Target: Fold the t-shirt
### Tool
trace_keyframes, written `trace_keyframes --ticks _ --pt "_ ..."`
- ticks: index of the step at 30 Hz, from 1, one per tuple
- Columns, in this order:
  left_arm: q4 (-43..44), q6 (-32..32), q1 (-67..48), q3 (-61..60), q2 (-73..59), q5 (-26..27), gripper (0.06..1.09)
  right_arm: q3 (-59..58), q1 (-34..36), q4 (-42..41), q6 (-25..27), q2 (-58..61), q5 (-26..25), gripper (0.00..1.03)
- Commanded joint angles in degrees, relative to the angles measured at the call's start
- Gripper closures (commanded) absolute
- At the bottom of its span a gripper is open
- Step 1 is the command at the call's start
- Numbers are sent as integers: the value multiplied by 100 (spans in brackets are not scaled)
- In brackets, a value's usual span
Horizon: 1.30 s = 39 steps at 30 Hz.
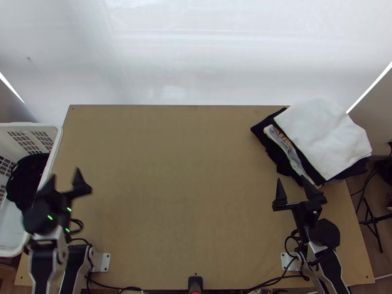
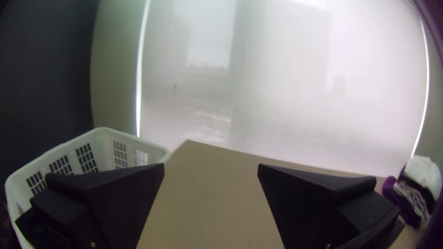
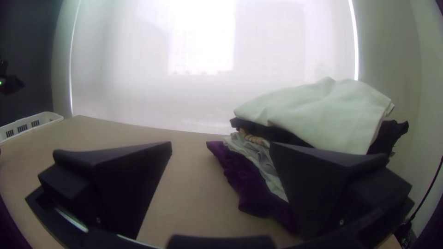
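Observation:
Folded garments lie stacked at the table's far right corner, a white cloth (image 1: 326,134) on top in the top view; dark, grey and purple cloth (image 3: 247,184) shows beneath it in the right wrist view. Black cloth (image 1: 27,181) lies bunched in the basket at the left. My left gripper (image 1: 66,179) is open near the basket's right rim, its fingers wide apart (image 2: 211,168) with nothing between them. Just in front of the stack, my right gripper (image 1: 291,181) stands open, also holding nothing (image 3: 221,147).
The white laundry basket (image 1: 56,147) stands against the left side of the light wooden table (image 1: 171,186). A pale translucent screen (image 1: 196,59) rises behind the far edge. Cables run along the near edge, and a black stand is on the floor at the right.

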<state>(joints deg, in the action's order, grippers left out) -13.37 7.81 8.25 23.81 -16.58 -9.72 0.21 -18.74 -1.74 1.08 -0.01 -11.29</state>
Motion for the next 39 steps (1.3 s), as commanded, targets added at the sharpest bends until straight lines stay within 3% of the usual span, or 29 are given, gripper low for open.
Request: trace_keyframes --ticks 1,5,10,19,28,39 --pt "-808 265 1776 2848 -2737 207 10 -3 2 -2 -3 -8 4 4" --pt "-1045 317 2981 4325 -4169 295 10 -3 2 -2 -12 -8 4 4" --pt "-1968 238 4114 6223 -6393 383 10 6 11 -2 -12 1 13 4" --pt "-2627 -210 5028 8210 -9601 400 10 -3 11 -2 -3 1 4 4" --pt "-2047 -1071 5011 8420 -11350 831 10 -3 20 -11 6 1 4 4" --pt "-931 -1115 4633 8869 -13266 1314 10 -3 20 -2 -3 1 4 4"
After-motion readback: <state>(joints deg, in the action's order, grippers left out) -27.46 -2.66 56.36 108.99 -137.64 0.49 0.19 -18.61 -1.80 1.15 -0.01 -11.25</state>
